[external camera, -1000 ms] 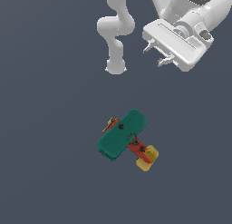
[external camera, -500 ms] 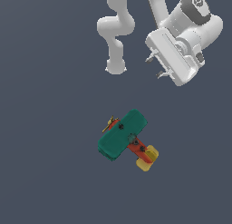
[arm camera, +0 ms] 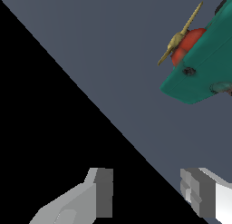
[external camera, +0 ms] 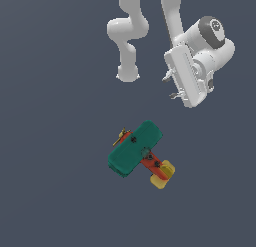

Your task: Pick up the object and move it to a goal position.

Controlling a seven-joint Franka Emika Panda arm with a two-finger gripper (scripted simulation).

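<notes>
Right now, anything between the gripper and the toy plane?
Nothing. In the exterior view only bare grey floor separates the open gripper from the toy airplane; the wrist view shows the same empty stretch.

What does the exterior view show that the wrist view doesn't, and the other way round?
Only the exterior view shows the whole plane, with its yellow tail and both ends of the teal wing, and the arm with its base standing apart above it in the picture. Only the wrist view shows the fingers up close with a wide gap between them, and a black area beyond the floor's edge. Both show the propeller, the red nose, teal wing and the open gripper holding nothing.
</notes>
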